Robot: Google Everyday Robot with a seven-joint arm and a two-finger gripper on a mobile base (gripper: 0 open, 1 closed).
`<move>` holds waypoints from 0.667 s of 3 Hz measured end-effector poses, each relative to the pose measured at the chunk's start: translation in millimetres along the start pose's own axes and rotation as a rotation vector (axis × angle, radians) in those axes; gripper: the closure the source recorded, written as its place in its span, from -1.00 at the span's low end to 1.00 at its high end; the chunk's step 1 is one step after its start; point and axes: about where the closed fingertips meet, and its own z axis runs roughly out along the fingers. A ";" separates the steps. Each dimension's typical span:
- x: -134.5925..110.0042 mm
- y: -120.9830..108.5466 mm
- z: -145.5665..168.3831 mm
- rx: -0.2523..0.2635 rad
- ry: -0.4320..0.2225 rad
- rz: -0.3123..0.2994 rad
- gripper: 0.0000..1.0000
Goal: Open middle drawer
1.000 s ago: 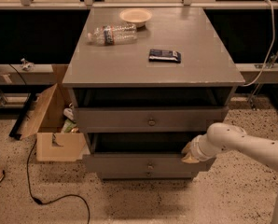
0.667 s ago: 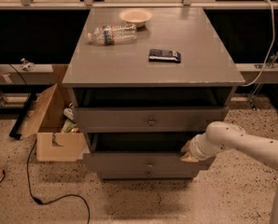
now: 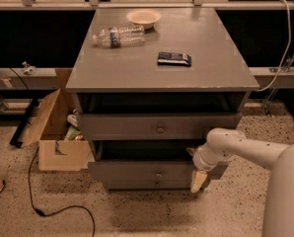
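Observation:
The middle drawer (image 3: 137,172) is a wide grey front with a small round knob (image 3: 158,174) at its centre. It stands pulled out from the grey cabinet (image 3: 137,68), with a dark gap above it. My gripper (image 3: 199,177) is at the right end of this drawer front, close against its corner, on the white arm (image 3: 245,149) that comes in from the right. The top drawer (image 3: 157,125) above also stands a little out. A strip of the bottom drawer (image 3: 152,184) shows just below.
On the cabinet top lie a plastic bottle (image 3: 118,35), a small bowl (image 3: 143,17) and a dark packet (image 3: 174,59). An open cardboard box (image 3: 55,132) sits on the floor at the left, with a black cable (image 3: 36,191) beside it. Speckled floor lies in front.
My gripper has dropped slightly lower at the right end of the middle drawer front. The drawers stand about as they did.

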 end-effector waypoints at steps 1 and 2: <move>0.7 9.5 11.0 -0.049 0.023 -0.015 -1.00; 5.3 31.7 1.2 -0.094 0.065 0.001 -0.62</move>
